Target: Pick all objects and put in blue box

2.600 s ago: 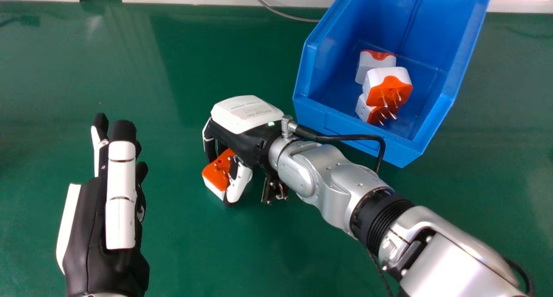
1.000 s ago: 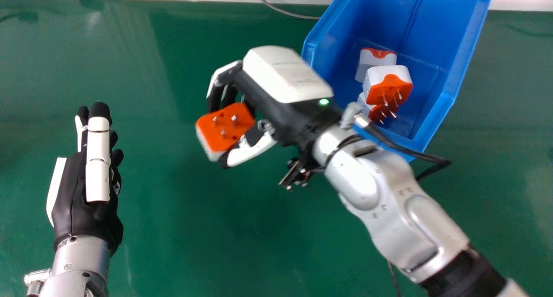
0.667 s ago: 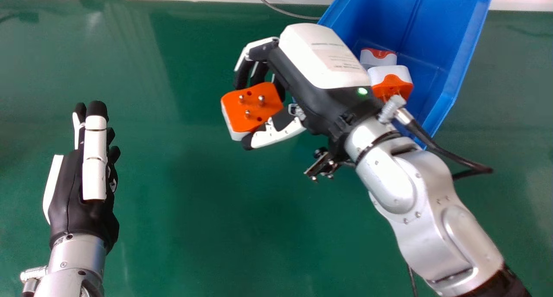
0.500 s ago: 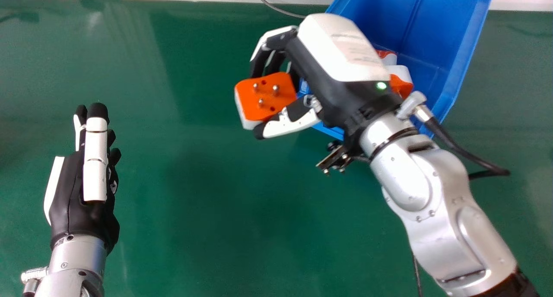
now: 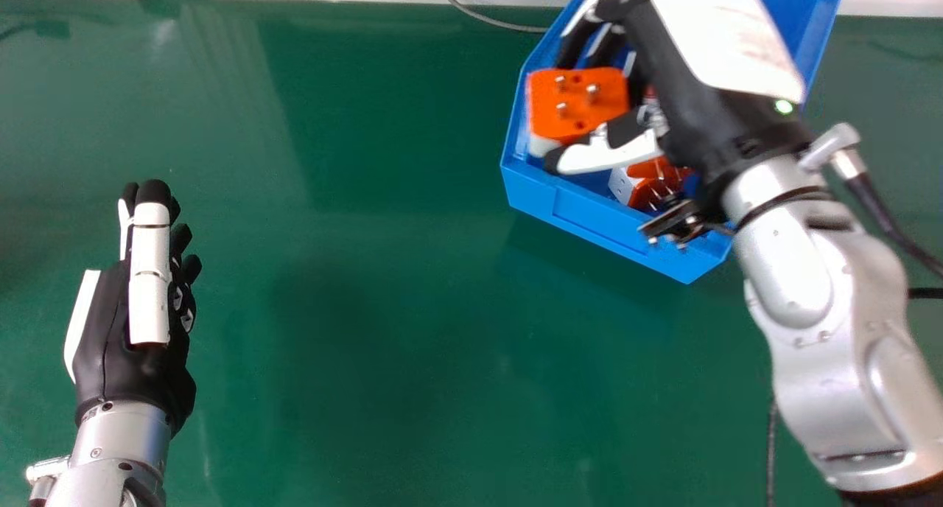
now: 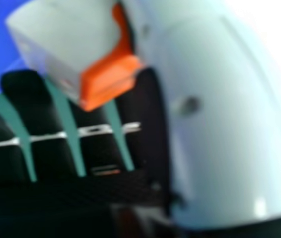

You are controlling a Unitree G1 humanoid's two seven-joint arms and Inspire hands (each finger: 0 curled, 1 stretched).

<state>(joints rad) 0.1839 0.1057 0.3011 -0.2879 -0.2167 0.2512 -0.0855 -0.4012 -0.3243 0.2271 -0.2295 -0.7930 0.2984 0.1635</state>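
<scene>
Holding orange/white plug adapter (image 5: 578, 107) clamped by sides in R hand (image 5: 689, 72), pins up, over blue box (image 5: 604, 223), prob. for clean drop near other adapter (image 5: 625, 187) inside. No job for L hand (image 5: 132, 359), straight-fingered, well clear of box.

Nothing legible here: on the smooth white plastic back cover (image 5: 726, 32) of the black and white right robot hand (image 5: 681, 68), a faint patch sits, too blurred to read.

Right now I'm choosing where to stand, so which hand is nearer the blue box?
The right hand is nearer, above the blue box, holding a plug adapter; the left hand is off to the box's left.
</scene>
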